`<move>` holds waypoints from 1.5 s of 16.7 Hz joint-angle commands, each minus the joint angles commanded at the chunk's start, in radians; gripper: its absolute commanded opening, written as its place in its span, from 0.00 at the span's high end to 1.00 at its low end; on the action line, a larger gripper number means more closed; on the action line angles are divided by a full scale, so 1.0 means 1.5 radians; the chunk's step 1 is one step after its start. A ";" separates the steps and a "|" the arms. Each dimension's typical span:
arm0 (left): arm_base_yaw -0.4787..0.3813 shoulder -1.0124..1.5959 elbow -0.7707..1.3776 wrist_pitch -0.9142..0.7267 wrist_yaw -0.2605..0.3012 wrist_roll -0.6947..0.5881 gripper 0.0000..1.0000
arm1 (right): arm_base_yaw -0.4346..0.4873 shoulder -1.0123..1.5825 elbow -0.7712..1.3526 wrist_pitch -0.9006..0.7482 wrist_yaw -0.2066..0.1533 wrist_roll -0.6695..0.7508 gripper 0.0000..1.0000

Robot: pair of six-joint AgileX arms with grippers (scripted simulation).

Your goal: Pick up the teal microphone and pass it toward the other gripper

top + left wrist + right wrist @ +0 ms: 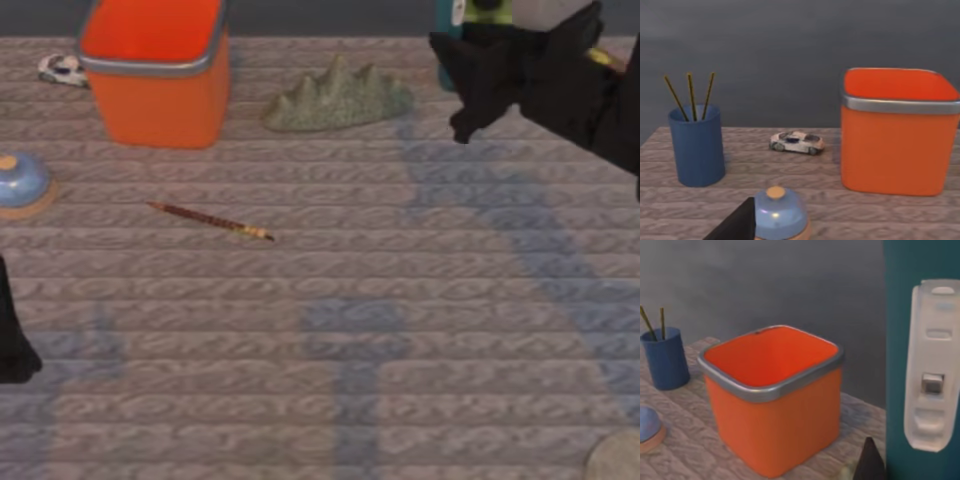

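Right gripper (470, 105) at table's far right edge, closed around teal microphone (447, 45), held close. Risk: slipping during transfer, or clipping orange bin (160, 95). Left gripper (15, 350) parked at left; finger state unclear.

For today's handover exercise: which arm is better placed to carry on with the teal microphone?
Right. Its gripper is raised at the table's far right with the microphone right against it; the left gripper sits at the left edge, far from it.
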 joint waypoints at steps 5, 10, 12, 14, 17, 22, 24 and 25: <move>0.000 0.000 0.000 0.000 0.000 0.000 0.00 | -0.001 -0.023 -0.016 0.047 -0.020 -0.015 1.00; 0.000 0.000 0.000 0.000 0.000 0.000 0.00 | 0.026 -0.022 -0.022 0.065 0.003 -0.012 1.00; 0.000 0.000 0.000 0.000 0.000 0.000 0.00 | 0.065 -0.025 -0.039 0.096 0.042 -0.009 1.00; 0.000 0.000 0.000 0.000 0.000 0.000 0.00 | 0.114 -0.030 -0.061 0.133 0.090 -0.006 1.00; 0.000 0.000 0.000 0.000 0.000 0.000 0.00 | 0.181 -0.038 -0.092 0.182 0.156 -0.001 1.00; 0.000 0.000 0.000 0.000 0.000 0.000 0.00 | 0.205 -0.042 -0.104 0.201 0.180 0.001 1.00; 0.000 0.000 0.000 0.000 0.000 0.000 0.00 | 0.203 -0.040 -0.102 0.200 0.178 0.002 1.00; 0.000 0.000 0.000 0.000 0.000 0.000 0.00 | 0.204 -0.041 -0.103 0.200 0.179 0.002 1.00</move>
